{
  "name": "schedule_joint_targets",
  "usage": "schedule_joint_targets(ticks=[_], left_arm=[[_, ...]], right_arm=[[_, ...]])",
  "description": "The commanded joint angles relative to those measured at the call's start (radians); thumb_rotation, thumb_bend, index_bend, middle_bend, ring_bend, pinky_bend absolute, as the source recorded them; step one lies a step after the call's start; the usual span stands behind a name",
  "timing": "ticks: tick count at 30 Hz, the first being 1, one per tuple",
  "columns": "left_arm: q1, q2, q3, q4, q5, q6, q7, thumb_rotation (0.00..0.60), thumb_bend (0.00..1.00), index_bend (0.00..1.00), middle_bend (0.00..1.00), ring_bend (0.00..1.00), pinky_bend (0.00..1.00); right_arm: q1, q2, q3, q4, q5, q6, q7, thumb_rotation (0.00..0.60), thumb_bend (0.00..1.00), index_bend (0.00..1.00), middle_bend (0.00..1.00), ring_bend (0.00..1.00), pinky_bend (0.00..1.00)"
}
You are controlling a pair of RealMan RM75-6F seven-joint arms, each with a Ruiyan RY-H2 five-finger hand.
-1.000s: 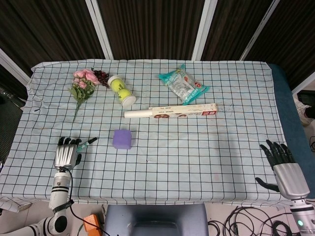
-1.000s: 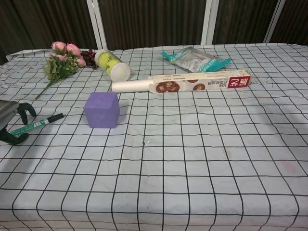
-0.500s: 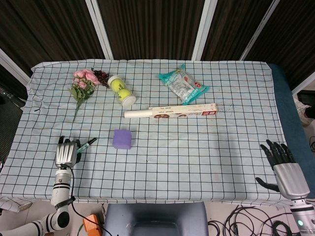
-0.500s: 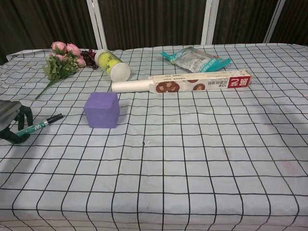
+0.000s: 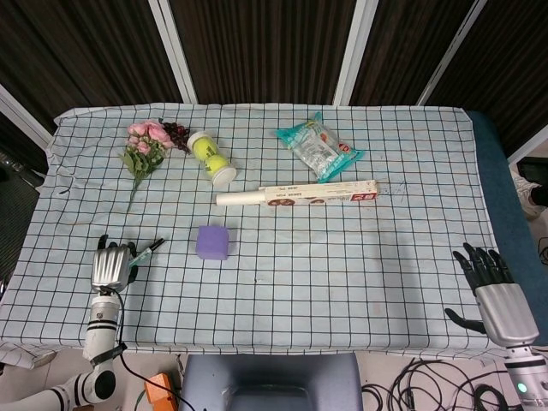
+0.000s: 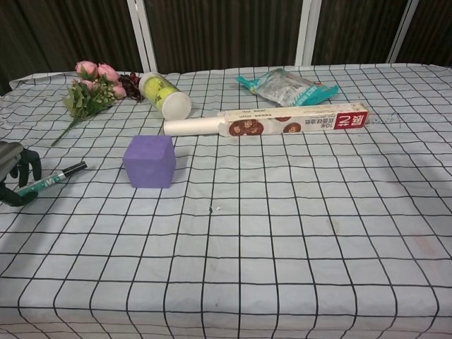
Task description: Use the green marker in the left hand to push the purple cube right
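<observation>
The purple cube (image 5: pixel 212 242) (image 6: pixel 150 161) sits on the checked tablecloth left of centre. My left hand (image 5: pixel 111 265) (image 6: pixel 15 173) grips the green marker (image 5: pixel 146 252) (image 6: pixel 51 179), whose black tip points right toward the cube, about a hand's width short of it. The marker lies low over the cloth. My right hand (image 5: pixel 494 288) rests open near the table's front right corner, far from the cube; it shows only in the head view.
Behind the cube lie a long foil-wrap box (image 5: pixel 298 194) (image 6: pixel 272 121), a tube of tennis balls (image 5: pixel 211 158) (image 6: pixel 164 95), a pink flower bunch (image 5: pixel 143 146) (image 6: pixel 90 88) and a teal snack bag (image 5: pixel 318 148) (image 6: pixel 289 84).
My left hand with the marker has drifted a little left and away from the cube. The cube and the right hand have not moved.
</observation>
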Motion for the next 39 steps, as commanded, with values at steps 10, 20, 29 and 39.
schedule_joint_targets(ticks=[10, 20, 29, 39], left_arm=[[-0.072, 0.086, 0.143, 0.312, 0.418, -0.012, -0.696, 0.600, 0.53, 0.75, 0.76, 0.45, 0.14], [-0.129, -0.075, 0.215, 0.737, 0.552, 0.072, -0.927, 0.600, 0.51, 0.75, 0.74, 0.43, 0.14], [-0.135, -0.139, 0.256, 0.882, 0.584, 0.094, -0.932, 0.600, 0.51, 0.75, 0.74, 0.43, 0.14], [-0.196, -0.189, 0.229, 0.878, 0.555, 0.055, -0.910, 0.600, 0.51, 0.74, 0.74, 0.43, 0.14]], right_arm=[[0.005, -0.007, 0.001, -0.001, 0.010, -0.014, -0.017, 0.600, 0.31, 0.00, 0.00, 0.00, 0.00], [0.005, -0.007, 0.008, -0.001, 0.023, -0.015, -0.018, 0.600, 0.31, 0.00, 0.00, 0.00, 0.00], [0.004, -0.002, 0.007, -0.002, 0.026, -0.017, -0.011, 0.600, 0.30, 0.00, 0.00, 0.00, 0.00], [0.002, 0.006, 0.002, -0.003, 0.016, -0.012, 0.007, 0.600, 0.31, 0.00, 0.00, 0.00, 0.00]])
